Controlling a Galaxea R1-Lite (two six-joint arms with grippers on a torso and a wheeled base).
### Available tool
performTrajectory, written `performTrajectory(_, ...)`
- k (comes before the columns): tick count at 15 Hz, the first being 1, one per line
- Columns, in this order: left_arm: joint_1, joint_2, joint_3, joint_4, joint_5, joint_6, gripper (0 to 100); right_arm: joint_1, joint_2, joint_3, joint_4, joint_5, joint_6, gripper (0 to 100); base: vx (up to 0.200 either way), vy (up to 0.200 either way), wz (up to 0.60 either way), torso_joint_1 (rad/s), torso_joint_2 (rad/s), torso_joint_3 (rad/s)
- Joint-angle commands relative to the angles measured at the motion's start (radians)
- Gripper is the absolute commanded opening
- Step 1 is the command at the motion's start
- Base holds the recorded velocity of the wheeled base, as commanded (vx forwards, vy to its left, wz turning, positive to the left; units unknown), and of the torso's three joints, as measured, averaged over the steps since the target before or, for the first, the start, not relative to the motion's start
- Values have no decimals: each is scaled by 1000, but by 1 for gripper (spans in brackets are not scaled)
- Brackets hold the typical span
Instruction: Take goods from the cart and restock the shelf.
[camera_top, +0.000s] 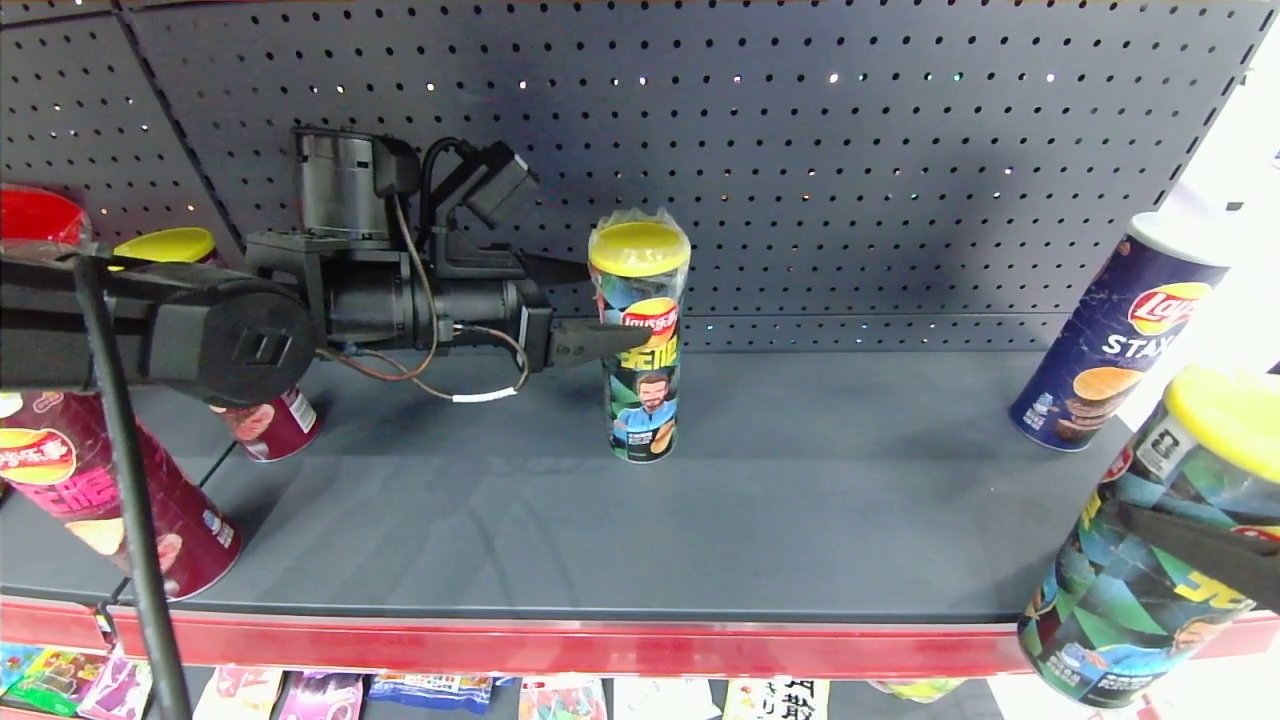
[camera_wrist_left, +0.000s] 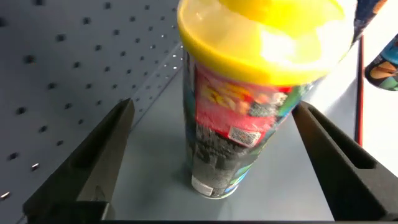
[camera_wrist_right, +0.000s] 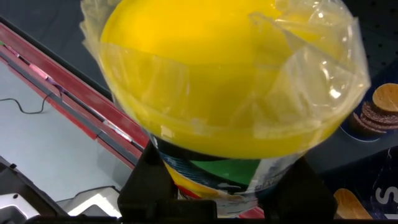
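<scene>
In the head view, a yellow-lidded chip can (camera_top: 640, 340) stands upright in the middle of the shelf deck (camera_top: 800, 480), near the pegboard back wall (camera_top: 800, 150). Its label carries a red and yellow logo, large yellow characters and a drawn man's figure. Clear film covers the lid. The left gripper (camera_top: 615, 303) comes from the left of this can, with one finger behind the can and one in front of it.

Well to the right of this can stands a dark blue chip can (camera_top: 1110, 340) with a white lid and a picture of chips. Right of that and nearer to the camera, past the shelf's red front strip (camera_top: 600, 645), the right gripper (camera_top: 1215, 555) holds a second yellow-lidded can (camera_top: 1130, 590). Left of the middle can, behind the arm, are maroon chip cans (camera_top: 100, 500). Coloured packets (camera_top: 430, 690) lie below the strip.

In the left wrist view, the left gripper's fingers (camera_wrist_left: 93, 168) are apart and the yellow-lidded chip can (camera_wrist_left: 242, 118) stands between them. A gap shows on the pegboard side. A small square code is printed on the label, too blurred to read.

In the right wrist view, the right gripper (camera_wrist_right: 217, 186) is clamped on the second yellow-lidded can (camera_wrist_right: 230, 93), below its film-wrapped lid. The dark blue chip can (camera_wrist_right: 373, 112) shows beyond it.
</scene>
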Motion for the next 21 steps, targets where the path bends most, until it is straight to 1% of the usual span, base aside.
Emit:
performTrajectory(1, -16, -4, -2, -1, 3, -1, 100, -1, 5, 1, 1, 1, 0, 0, 0, 0, 0, 0, 0, 0)
performTrajectory(4, -44, -4, -14, 1, 22, -2, 100, -1, 9, 1, -1, 1, 0, 0, 0, 0, 0, 0, 0, 0)
performTrajectory(6, -48, -4, -13, 1, 29, -2, 100, -1, 8, 1, 1, 0, 0, 0, 0, 0, 0, 0, 0, 0)
performTrajectory(8, -62, -4, -16, 1, 76, -6, 100, -7, 6, 1, -1, 1, 0, 0, 0, 0, 0, 0, 0, 0)
performTrajectory(11, -78, -1, -16, 1, 111, -7, 100, -19, 6, 3, -1, 1, 0, 0, 0, 0, 0, 0, 0, 0)
performTrajectory(12, -88, 0, -16, 1, 144, -10, 100, -19, 5, 3, -1, 1, 0, 0, 0, 0, 0, 0, 0, 0)
performTrajectory(15, -93, 6, -16, 1, 165, -15, 100, -19, 6, 0, -1, 1, 0, 0, 0, 0, 0, 0, 0, 0)
performTrajectory(16, -102, 11, -18, 1, 197, -18, 100, -19, 6, 1, -1, 1, 0, 0, 0, 0, 0, 0, 0, 0)
performTrajectory(18, -114, 11, -21, 1, 223, -36, 100, -19, 5, 1, -1, 1, 0, 0, 0, 0, 0, 0, 0, 0)
performTrajectory(19, -116, 12, -22, 1, 259, -52, 100, -19, 5, 1, -1, 1, 0, 0, 0, 0, 0, 0, 0, 0)
performTrajectory(20, -124, 15, -22, -1, 279, -62, 100, -19, 5, 1, -1, 1, 0, 0, 0, 0, 0, 0, 0, 0)
performTrajectory(21, -130, 15, -22, -1, 283, -65, 100, -19, 5, 1, -1, 1, 0, 0, 0, 0, 0, 0, 0, 0)
